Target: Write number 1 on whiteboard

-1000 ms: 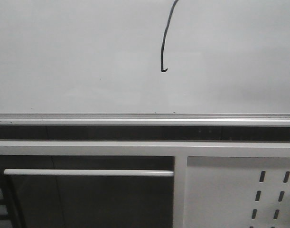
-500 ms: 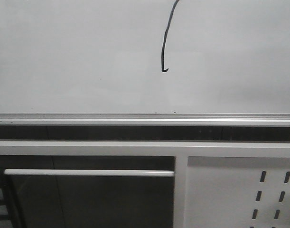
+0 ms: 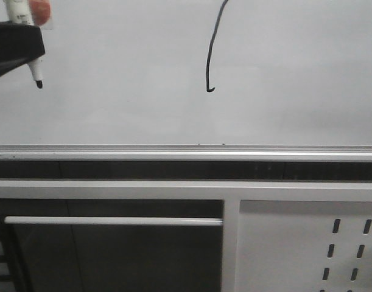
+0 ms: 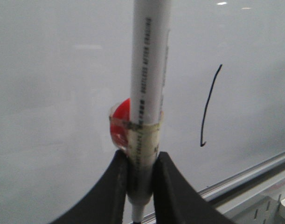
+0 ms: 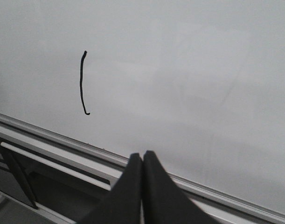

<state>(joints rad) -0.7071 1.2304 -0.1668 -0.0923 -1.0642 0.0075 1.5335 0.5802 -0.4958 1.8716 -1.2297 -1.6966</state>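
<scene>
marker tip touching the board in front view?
No, the marker tip hangs clear of the number 1, held in the left gripper.

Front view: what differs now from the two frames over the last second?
The left end effector, clamped on a white marker pen with a black tip, has entered at the upper left, its tip well left of the stroke. The thin black marker stroke and the glossy pale whiteboard look unchanged.

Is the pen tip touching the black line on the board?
Apart. In the front view the marker tip hangs far to the left of the number 1, with bare whiteboard between them.
</scene>
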